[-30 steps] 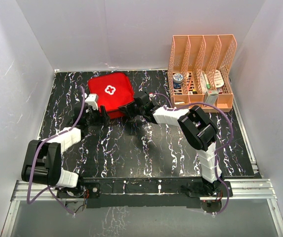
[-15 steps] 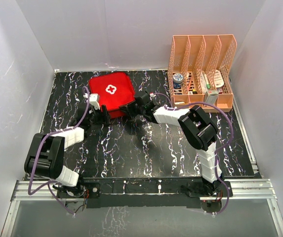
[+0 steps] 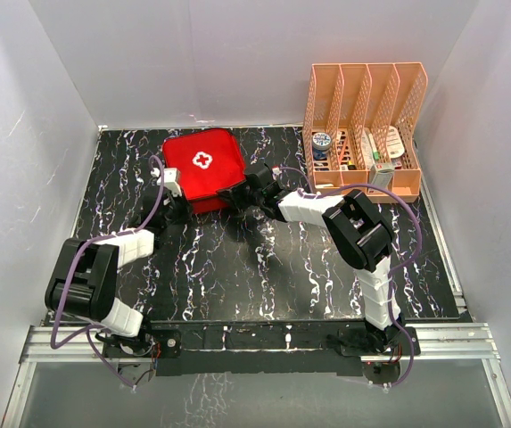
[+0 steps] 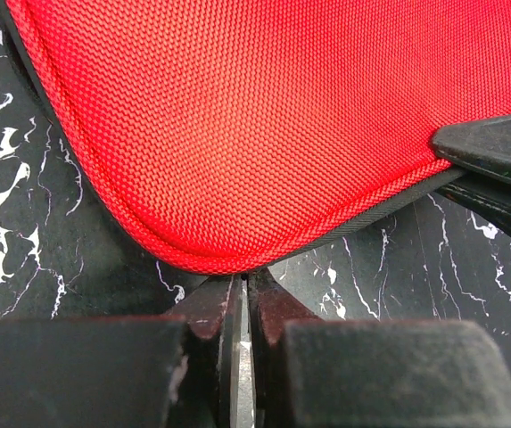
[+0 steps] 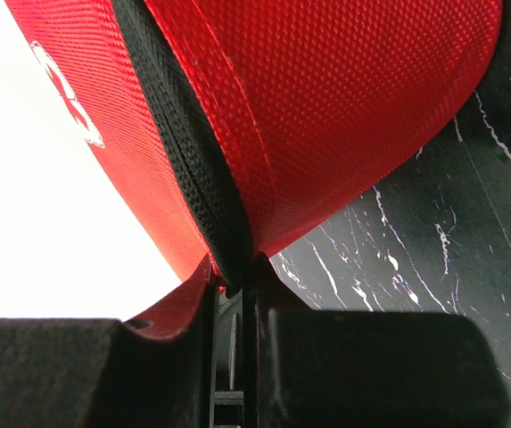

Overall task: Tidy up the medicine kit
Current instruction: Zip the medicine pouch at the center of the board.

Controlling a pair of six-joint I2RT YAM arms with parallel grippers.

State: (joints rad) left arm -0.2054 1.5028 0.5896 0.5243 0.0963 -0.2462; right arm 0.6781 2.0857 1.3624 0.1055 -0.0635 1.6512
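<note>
The medicine kit (image 3: 200,166), a red fabric zip case with a white cross, lies closed at the back of the black marbled table. My left gripper (image 3: 176,196) is at its near left corner. In the left wrist view its jaws (image 4: 242,283) are shut, tips touching the corner piping of the kit (image 4: 282,116); whether anything is pinched I cannot tell. My right gripper (image 3: 237,193) is at the near right edge, and in the right wrist view it (image 5: 235,269) is shut on the black zip band of the kit (image 5: 344,107).
An orange-pink file rack (image 3: 365,98) holding small medicine items stands at the back right. White walls close in the table on three sides. The right arm's black fingers (image 4: 496,156) show at the right edge of the left wrist view.
My left gripper moved in to the kit's near left corner and went from open to shut. The right gripper stayed clamped on the kit's edge.
</note>
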